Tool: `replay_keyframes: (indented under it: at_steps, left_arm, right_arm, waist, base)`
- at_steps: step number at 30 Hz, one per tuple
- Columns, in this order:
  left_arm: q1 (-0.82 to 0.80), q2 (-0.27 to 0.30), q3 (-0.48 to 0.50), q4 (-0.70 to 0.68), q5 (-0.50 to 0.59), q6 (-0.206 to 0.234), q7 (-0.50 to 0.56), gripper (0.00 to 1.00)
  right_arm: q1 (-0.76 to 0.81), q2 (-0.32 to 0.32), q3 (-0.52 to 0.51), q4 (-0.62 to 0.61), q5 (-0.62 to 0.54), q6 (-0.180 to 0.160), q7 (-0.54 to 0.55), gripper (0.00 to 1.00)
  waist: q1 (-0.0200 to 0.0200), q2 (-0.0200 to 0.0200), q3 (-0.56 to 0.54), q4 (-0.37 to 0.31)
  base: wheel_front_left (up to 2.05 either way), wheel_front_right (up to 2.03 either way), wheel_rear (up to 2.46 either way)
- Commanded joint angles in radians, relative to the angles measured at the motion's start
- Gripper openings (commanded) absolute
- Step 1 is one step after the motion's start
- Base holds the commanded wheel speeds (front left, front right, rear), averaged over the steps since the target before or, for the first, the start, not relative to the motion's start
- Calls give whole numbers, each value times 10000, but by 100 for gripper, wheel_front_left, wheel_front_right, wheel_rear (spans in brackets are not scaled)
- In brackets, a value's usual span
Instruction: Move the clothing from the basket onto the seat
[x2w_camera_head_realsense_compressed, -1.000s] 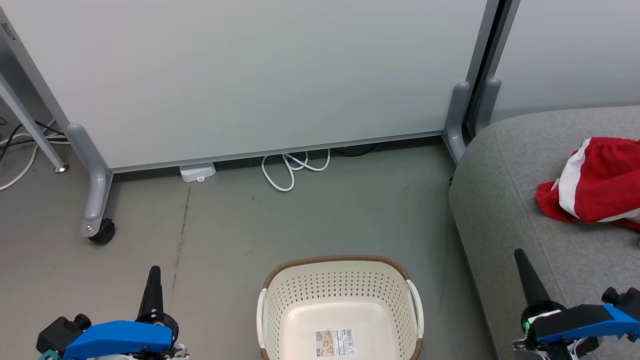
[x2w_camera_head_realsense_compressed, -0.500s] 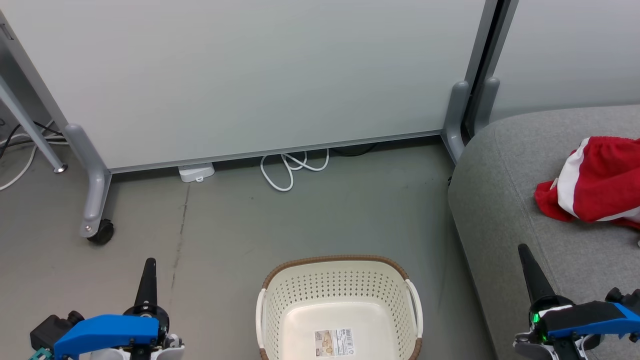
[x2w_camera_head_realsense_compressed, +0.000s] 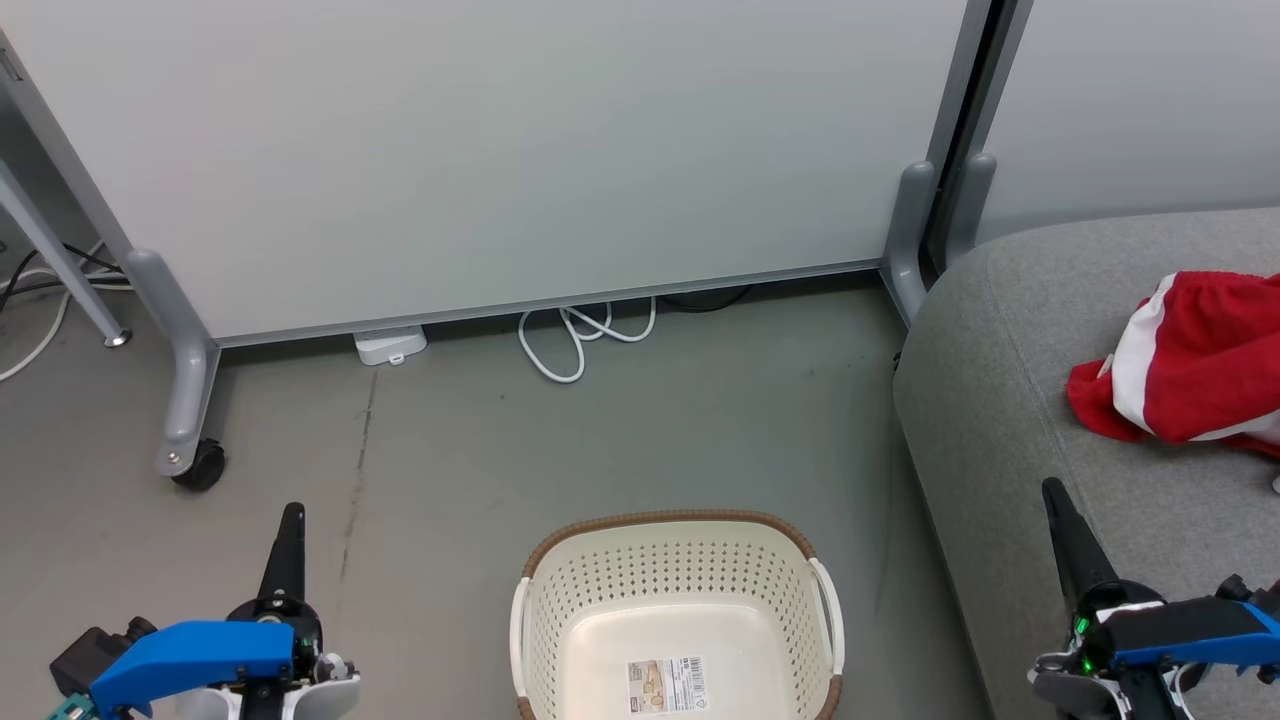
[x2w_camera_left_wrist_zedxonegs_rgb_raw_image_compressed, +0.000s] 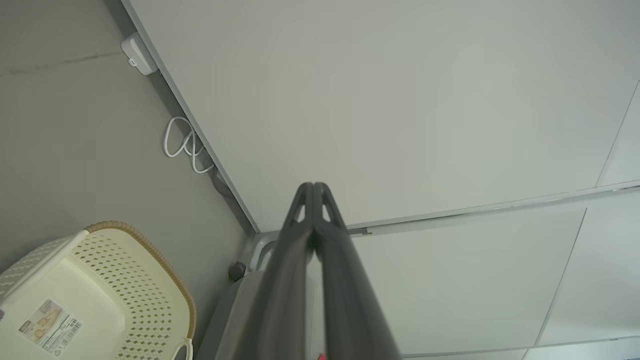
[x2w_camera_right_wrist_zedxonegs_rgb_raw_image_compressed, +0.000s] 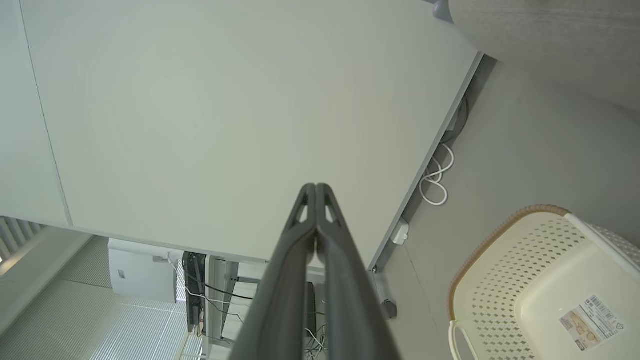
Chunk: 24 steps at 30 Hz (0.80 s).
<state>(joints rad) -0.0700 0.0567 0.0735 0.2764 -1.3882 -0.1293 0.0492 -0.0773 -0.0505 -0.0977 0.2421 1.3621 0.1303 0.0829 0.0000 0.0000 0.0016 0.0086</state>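
Since the basket (x2w_camera_head_realsense_compressed: 668, 519) on the floor (x2w_camera_head_realsense_compressed: 450, 450) holds nothing but a paper label (x2w_camera_head_realsense_compressed: 667, 686) on its bottom, the moving looks not yet done to me; the red and white clothing (x2w_camera_head_realsense_compressed: 1195, 365) lies crumpled on the grey seat (x2w_camera_head_realsense_compressed: 1000, 400), at the right edge of the head view, well apart from the basket; whether that heap is one garment or two I cannot tell; the left gripper (x2w_camera_head_realsense_compressed: 288, 520) hangs over the floor left of the basket, jaws pressed together on nothing; the right gripper (x2w_camera_head_realsense_compressed: 1058, 505) hovers by the seat's near edge, jaws likewise closed and empty; the next move, I'd judge, calls for taking the clothing from the seat to the basket.
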Motion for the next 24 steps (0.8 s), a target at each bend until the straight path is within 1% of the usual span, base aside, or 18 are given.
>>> replay_keyframes:
  at_steps: [1,24]
  left_arm:
    - [-230,-2,57,-108,-162,-18,55,0]
    - [-404,-51,342,-281,-1689,-23,511,0]
  right_arm:
    - [-188,-1,-28,-27,210,6,32,0]
    - [-304,4,-143,18,1888,7,246,0]
  waist:
    - [0,0,0,-2]
    - [0,0,11,-60]
  base:
    - [0,0,0]
    - [0,0,0]
